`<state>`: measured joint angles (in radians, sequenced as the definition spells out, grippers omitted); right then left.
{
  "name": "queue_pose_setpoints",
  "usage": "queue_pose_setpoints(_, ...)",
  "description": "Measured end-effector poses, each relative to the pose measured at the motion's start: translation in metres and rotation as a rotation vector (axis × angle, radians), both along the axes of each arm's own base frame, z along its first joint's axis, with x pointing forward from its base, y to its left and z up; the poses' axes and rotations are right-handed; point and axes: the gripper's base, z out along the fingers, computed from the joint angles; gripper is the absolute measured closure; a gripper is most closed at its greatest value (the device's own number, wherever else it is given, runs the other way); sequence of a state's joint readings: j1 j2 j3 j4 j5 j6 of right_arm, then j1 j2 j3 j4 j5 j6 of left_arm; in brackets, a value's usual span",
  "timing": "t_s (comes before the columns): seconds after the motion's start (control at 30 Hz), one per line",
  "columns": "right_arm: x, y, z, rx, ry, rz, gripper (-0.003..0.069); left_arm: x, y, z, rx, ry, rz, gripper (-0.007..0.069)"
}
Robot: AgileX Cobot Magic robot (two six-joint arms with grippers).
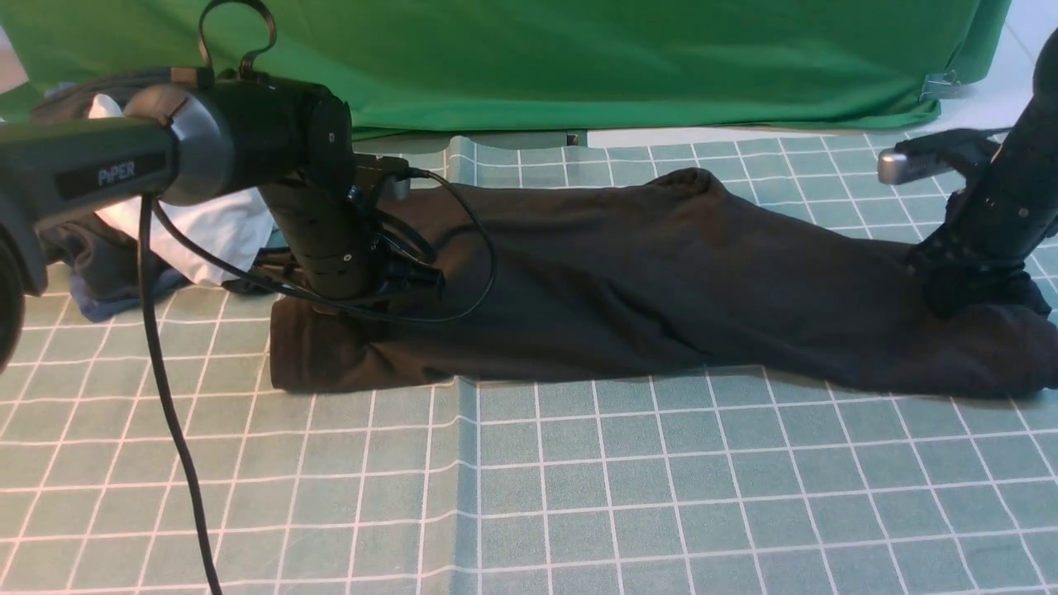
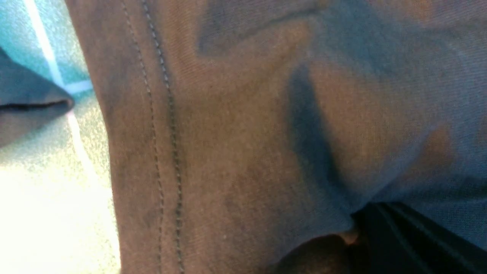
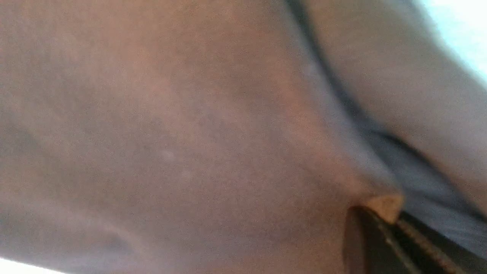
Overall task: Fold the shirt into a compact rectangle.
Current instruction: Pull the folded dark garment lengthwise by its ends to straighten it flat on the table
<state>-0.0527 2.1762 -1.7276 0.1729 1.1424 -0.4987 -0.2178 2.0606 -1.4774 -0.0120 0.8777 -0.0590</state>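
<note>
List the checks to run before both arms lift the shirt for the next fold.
1. left gripper shut on the shirt: ok, cloth puckers into its tip.
2. right gripper shut on the shirt's other end: ok, a crease runs to its tip.
3. Layers caught in each gripper: cannot tell, the cloth hides them.
4. Shirt lying flat as a band on the checked mat: not ok, the middle is humped and wrinkled.
5. Left arm's cable clear of the shirt: not ok, it loops over the cloth and may snag.
6. white garment apart from the shirt's left end: cannot tell, the arm blocks the gap.
</note>
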Motion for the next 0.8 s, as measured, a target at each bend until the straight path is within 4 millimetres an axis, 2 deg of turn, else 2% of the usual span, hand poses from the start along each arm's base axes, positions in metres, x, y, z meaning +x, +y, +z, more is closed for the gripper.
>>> queue_pose_setpoints(0.13,0.003,-0.014,0.031,-0.004,-0.094,-0.045,0.0640,0.000,0.000,0.000,0.003,-0.002,-0.010,0.0621)
queue_pose_setpoints(0.27,0.006,-0.027,0.047,-0.003,-0.148,-0.093,0.0640,0.001,0.000,0.000,0.003,-0.008,-0.011,0.0621)
queue_pose_setpoints(0.37,0.007,-0.032,0.046,-0.008,-0.157,-0.106,0.0640,0.001,0.000,0.000,0.004,-0.011,-0.016,0.0621)
queue_pose_setpoints(0.6,0.020,-0.040,0.020,-0.030,-0.188,-0.139,0.0638,0.001,0.000,-0.001,0.006,-0.013,-0.029,0.0621)
queue_pose_setpoints(0.7,0.021,-0.040,0.022,-0.018,-0.171,-0.196,0.0603,0.000,0.000,-0.001,0.008,-0.011,-0.033,0.0620)
queue_pose_setpoints(0.8,0.019,-0.039,0.041,-0.008,-0.154,-0.221,0.0553,0.000,0.001,0.001,0.011,-0.007,-0.035,0.0620)
